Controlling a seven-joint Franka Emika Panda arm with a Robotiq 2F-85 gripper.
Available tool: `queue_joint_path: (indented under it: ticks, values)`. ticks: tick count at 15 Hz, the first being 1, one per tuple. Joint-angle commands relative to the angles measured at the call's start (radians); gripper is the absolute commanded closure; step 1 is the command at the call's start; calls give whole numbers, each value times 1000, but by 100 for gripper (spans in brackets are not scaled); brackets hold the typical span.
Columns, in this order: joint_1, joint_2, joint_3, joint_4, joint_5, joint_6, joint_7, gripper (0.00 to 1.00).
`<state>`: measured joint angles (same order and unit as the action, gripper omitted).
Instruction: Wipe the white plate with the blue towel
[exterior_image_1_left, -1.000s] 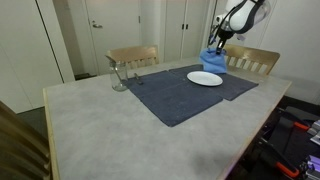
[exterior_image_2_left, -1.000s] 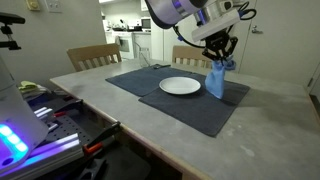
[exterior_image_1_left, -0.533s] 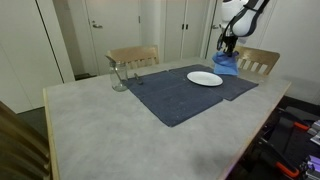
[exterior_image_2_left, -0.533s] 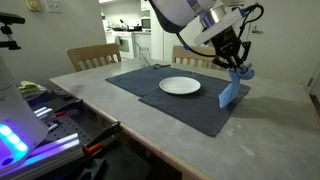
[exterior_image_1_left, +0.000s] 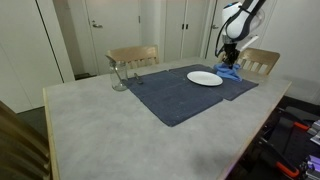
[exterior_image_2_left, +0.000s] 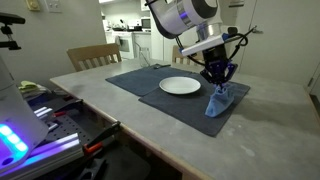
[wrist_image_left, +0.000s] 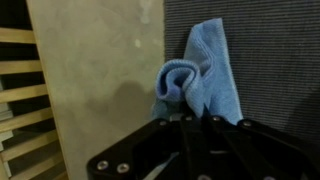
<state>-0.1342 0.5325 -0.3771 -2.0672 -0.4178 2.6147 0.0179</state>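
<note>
Across the top of the frame, white doors (exterior_image_1_left: 100, 25) in a pale wall. Through the middle, a grey speckled table (exterior_image_1_left: 90, 120) edged in light wood. Behind its far edge, a wooden chair (exterior_image_1_left: 133, 56) at upper centre, a second chair (exterior_image_1_left: 258, 60) at upper right. In an exterior view, at upper middle, a brightly lit back room (exterior_image_2_left: 130, 30).

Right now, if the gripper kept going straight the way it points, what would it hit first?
The blue towel it pinches hangs right below the gripper; pressing on would probably bunch it onto the dark placemat, beside the white plate.
</note>
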Motion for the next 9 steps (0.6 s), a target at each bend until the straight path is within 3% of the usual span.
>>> queue_joint_path:
  ticks: [1, 5, 6, 7, 9]
  values:
    - [-115, -9, 107, -20, 146, 50, -83, 98]
    - [-169, -13, 163, -27, 244, 89, -155, 98]
    - [-180, -17, 174, -30, 261, 101, -174, 79]
    - [-177, -21, 173, -31, 258, 114, -184, 67]
    - [-158, -35, 157, -28, 227, 124, -198, 55]
